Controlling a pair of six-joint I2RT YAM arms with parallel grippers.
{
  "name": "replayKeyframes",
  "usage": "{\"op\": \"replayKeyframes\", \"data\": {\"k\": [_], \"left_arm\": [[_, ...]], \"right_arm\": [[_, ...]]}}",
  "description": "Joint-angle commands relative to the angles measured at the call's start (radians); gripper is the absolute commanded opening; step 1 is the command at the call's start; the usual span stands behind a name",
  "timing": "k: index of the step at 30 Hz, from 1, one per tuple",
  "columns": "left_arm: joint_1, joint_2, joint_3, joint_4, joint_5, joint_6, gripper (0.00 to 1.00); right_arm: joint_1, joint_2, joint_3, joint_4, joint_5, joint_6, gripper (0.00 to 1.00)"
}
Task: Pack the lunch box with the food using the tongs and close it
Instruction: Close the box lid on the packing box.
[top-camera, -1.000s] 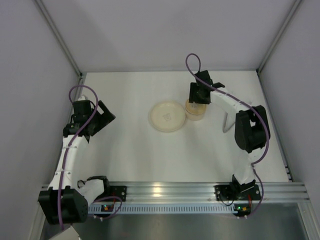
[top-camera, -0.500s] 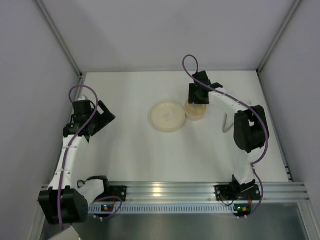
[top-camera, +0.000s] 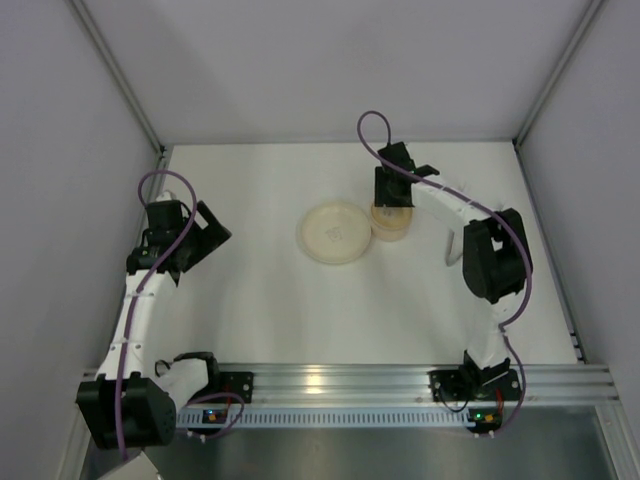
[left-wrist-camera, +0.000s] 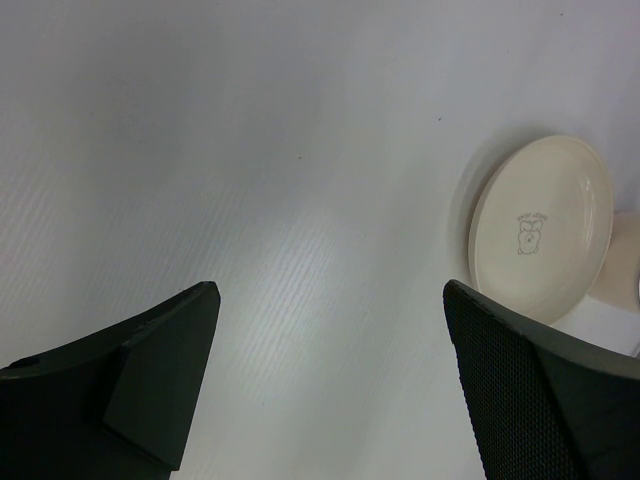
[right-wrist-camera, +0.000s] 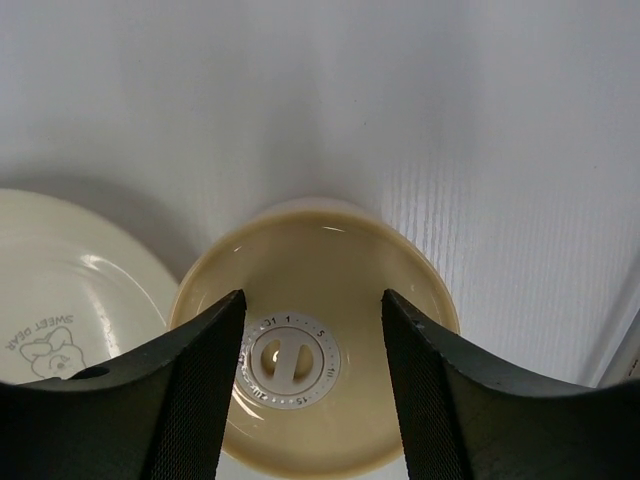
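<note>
The lunch box (top-camera: 390, 226) stands just right of the plate, its round tan lid (right-wrist-camera: 330, 265) lying on top, with a white date dial (right-wrist-camera: 290, 358) at the centre. My right gripper (top-camera: 392, 190) (right-wrist-camera: 313, 300) hovers straight over the lid, jaws open on either side of the dial and holding nothing. A thin grey strip by the right arm looks like the tongs (top-camera: 451, 250). No food shows; it is hidden or out of view. My left gripper (top-camera: 205, 235) (left-wrist-camera: 330, 300) stands open over bare table at the far left.
The wide cream plate (top-camera: 335, 232) (left-wrist-camera: 540, 225) (right-wrist-camera: 60, 290) with a small bear print lies bare at the table's middle, touching the lunch box. Grey walls close the table at the back and on both sides.
My right gripper has drifted a little to the left and toward the back wall above the lunch box, jaws unchanged. The left arm, plate and lunch box have stayed put.
</note>
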Motion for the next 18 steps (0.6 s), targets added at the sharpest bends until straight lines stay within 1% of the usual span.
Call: {"op": "replayKeyframes", "data": {"k": [1,6,10,16,18], "left_arm": [[-0.004,-0.004,0.002,0.037,-0.015,0.016,0.98],[-0.005,-0.006,0.002,0.037,-0.015,0.014,0.98],[-0.005,-0.004,0.003,0.039,-0.014,0.016,0.99],[-0.007,-0.004,0.003,0.039,-0.014,0.017,0.99],[-0.007,-0.004,0.003,0.040,-0.015,0.017,0.99]], "right_arm": [[0.019,0.105,-0.030,-0.161,0.017,-0.025,0.57],[0.030,0.106,-0.036,-0.163,0.057,-0.025,0.57],[0.030,0.090,-0.050,-0.154,0.051,-0.022,0.57],[0.030,-0.024,-0.073,-0.119,0.028,-0.002,0.57],[0.030,-0.102,-0.084,-0.097,0.025,0.007,0.57]]}}
